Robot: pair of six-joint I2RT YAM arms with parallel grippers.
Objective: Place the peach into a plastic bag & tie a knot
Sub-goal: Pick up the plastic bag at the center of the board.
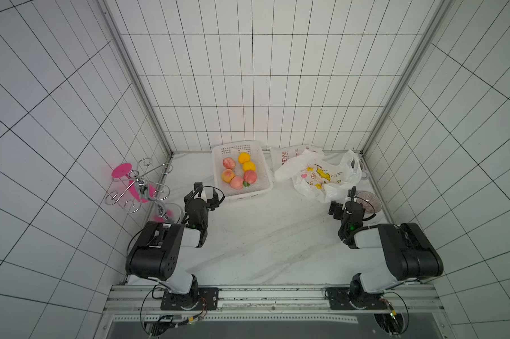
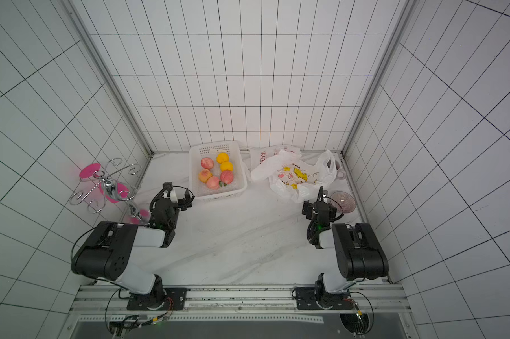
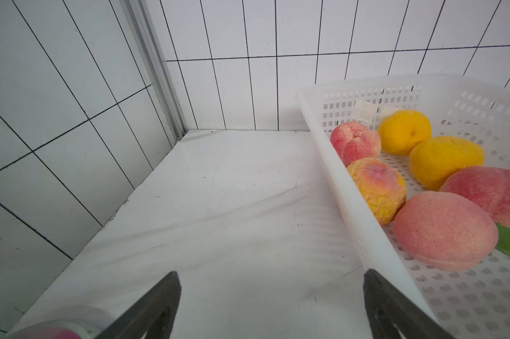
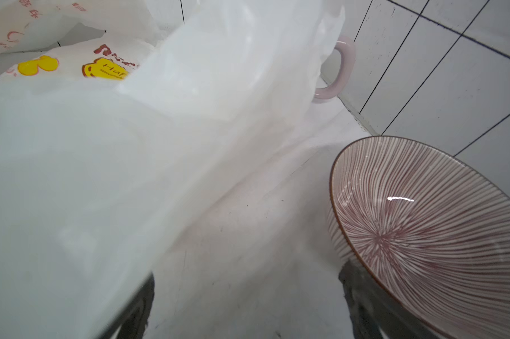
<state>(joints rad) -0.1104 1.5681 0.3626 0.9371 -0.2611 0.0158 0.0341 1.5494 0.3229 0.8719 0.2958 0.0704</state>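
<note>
Several pink peaches lie with yellow fruits in a white perforated basket at the back middle. In the left wrist view the nearest peach sits just inside the basket wall. My left gripper hovers open and empty by the basket's near left corner. A crumpled white plastic bag with yellow cartoon prints lies right of the basket. My right gripper stands open and empty at the bag's near edge, with bag film over one finger.
A striped bowl sits right beside the right gripper. A pink mug stands behind the bag at the right wall. Another printed white bag lies at the back. A chrome and pink rack stands at the left edge.
</note>
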